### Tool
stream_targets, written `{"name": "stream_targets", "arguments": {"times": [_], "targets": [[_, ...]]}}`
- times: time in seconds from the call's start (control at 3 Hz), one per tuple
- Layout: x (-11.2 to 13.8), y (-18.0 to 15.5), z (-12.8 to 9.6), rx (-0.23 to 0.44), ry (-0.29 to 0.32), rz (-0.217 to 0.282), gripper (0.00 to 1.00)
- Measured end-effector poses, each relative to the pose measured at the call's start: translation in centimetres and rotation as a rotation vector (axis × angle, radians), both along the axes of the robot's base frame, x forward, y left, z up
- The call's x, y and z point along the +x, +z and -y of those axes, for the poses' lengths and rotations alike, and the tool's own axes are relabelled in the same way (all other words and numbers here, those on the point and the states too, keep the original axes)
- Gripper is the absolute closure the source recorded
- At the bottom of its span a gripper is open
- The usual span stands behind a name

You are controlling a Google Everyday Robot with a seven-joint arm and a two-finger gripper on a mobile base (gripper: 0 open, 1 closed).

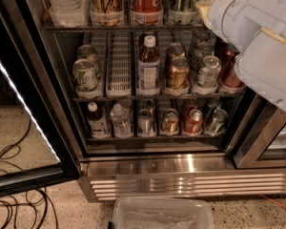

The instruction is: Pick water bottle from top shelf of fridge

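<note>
The fridge point(181, 180) stands open in front of me. Its top shelf point(133, 27) runs along the upper edge of the view. The water bottle point(66, 4) stands at the far left of that shelf; only its clear ribbed lower body shows, and its cap is cut off by the frame. Tall cans in clear cups stand to its right. My white arm point(257, 37) reaches in from the upper right, in front of the right end of the top shelf. Only part of my gripper shows, at the left end of the arm.
A brown-liquid bottle point(148, 63) and cans fill the middle rack. A small red-labelled bottle point(96, 120), a small clear bottle point(120, 120) and cans fill the lower one. The open door point(24, 104) stands at the left. Black cables point(14, 194) and a clear bin point(162, 213) lie on the floor.
</note>
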State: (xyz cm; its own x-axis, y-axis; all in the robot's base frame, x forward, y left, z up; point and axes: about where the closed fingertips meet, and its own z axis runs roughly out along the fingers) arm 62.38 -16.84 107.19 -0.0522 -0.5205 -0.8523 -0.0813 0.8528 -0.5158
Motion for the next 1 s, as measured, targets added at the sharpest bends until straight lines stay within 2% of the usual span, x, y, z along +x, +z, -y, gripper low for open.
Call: {"name": "stream_targets", "arguments": {"times": [0.67, 1.0], "targets": [[0.74, -0.26, 0.37, 0.0, -0.018, 0.017, 0.41], [0.97, 0.28, 1.12, -0.007, -0.051, 0.044, 0.42]]}}
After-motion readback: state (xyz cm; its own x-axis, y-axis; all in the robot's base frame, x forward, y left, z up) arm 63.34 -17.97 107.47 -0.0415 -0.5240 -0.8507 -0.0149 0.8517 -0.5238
